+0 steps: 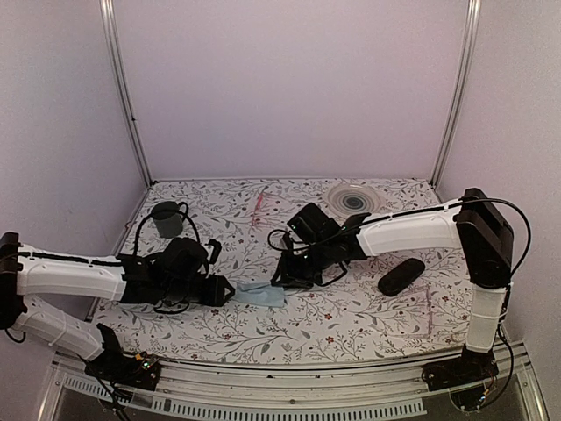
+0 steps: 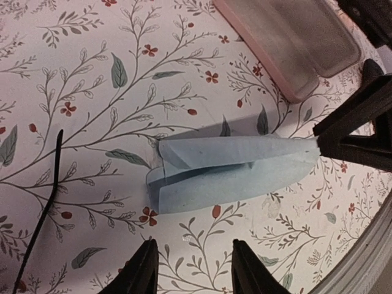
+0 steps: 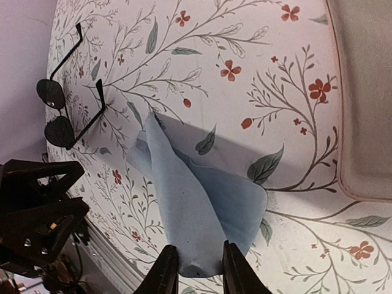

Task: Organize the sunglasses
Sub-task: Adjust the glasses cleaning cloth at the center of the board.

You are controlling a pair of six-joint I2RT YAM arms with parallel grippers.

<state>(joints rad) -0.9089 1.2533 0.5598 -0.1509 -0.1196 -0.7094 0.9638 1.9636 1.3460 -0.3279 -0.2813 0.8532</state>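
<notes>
- The floral-patterned tabletop (image 1: 351,326) is seen spread across the whole workspace, with both arms reaching in towards its middle.
- The right arm (image 1: 412,232) is stretched in from the right side, its wrist angled down over the centre.
- The left arm (image 1: 70,276) is laid low along the left side, its wrist aimed at the same spot.
- A pale pink tray (image 2: 288,37) is seen at the far edge of the left wrist view, flat on the tabletop, apart from everything else.
- A light blue cloth (image 2: 233,174) is found between the two wrists, folded over on itself, one end raised towards the right arm's tip.
- A black oval case (image 1: 401,276) is left lying to the right of the action, untouched.
- A dark cup (image 1: 166,219) is parked at the far left.
- The sunglasses (image 3: 64,107) are spotted on the tabletop beyond the cloth, near the left arm's tip, temple arms unfolded, touched by nothing.
- The right fingers (image 3: 166,269) are set narrow, with the cloth's edge caught between them; whether it is truly clamped cannot be told.
- The left fingers (image 2: 142,272) are held moderately apart just short of the cloth, and nothing is gripped between them.
</notes>
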